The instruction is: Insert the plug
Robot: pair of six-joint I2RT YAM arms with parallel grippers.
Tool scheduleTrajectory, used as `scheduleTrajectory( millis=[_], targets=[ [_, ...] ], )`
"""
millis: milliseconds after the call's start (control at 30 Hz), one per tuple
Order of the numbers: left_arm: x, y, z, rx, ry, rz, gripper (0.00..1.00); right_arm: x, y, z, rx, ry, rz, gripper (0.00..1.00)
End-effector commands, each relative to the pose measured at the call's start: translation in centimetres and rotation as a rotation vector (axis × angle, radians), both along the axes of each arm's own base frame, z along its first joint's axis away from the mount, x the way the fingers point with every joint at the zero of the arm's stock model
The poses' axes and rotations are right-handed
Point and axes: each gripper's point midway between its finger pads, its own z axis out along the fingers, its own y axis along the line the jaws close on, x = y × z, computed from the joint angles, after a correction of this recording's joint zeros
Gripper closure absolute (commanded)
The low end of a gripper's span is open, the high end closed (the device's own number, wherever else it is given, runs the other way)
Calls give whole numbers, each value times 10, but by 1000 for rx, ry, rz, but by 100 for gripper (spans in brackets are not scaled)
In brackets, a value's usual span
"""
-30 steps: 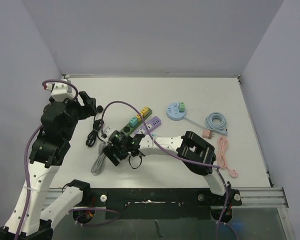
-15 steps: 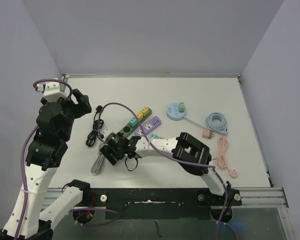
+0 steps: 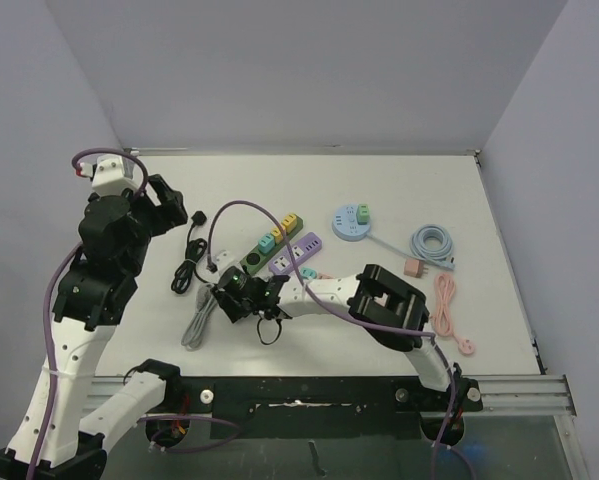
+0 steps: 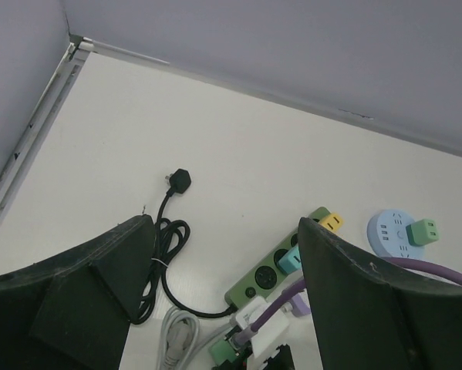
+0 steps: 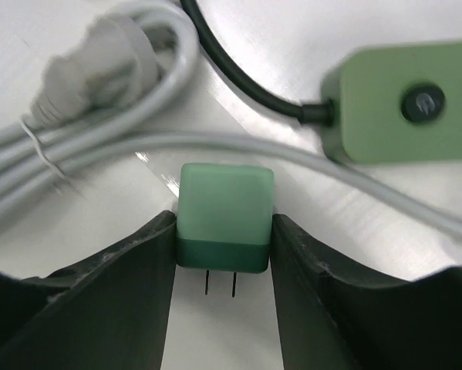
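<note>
Right gripper (image 5: 224, 220): clenched on both flat flanks of green plug (image 5: 225, 204), down beside grey cable (image 5: 180, 38) and green power strip (image 5: 416, 100). Judged light, rigid, slick-sided; best gripped on body, clear of prongs.

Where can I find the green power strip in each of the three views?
Top external: green power strip, left of centre, lying diagonally.
Left wrist: bottom centre, diagonal.
Right wrist: top right corner.
Shared landmark: the black cord leaving its end.
</note>
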Motion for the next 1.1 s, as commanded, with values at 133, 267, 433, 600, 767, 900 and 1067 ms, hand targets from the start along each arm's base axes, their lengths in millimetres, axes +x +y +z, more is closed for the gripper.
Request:
scheduleTrajectory(
  millis=[133, 267, 433, 600, 767, 900, 1067],
  targets=[
    [0, -35, 11, -101, 22, -165, 26, 14, -45, 83, 196, -172, -95, 57],
    [0, -78, -24, -214, 153, -348, 27, 18, -84, 129, 350, -263, -146, 56],
    [-12, -127, -65, -428, 307, -544, 30, 27, -135, 164, 469, -376, -223, 55],
    [-25, -161, -65, -584, 357, -730, 34, 28, -164, 181, 489, -468, -223, 54],
    [-34, -174, -75, -649, 423, -806, 36, 14, -162, 190, 490, -532, -80, 52],
    [-41, -180, -88, -696, 480, -838, 37, 1, -150, 201, 492, -579, 77, 52],
    [-52, -191, -106, -710, 551, -874, 37, -11, -133, 211, 484, -624, 242, 52]
  ],
)
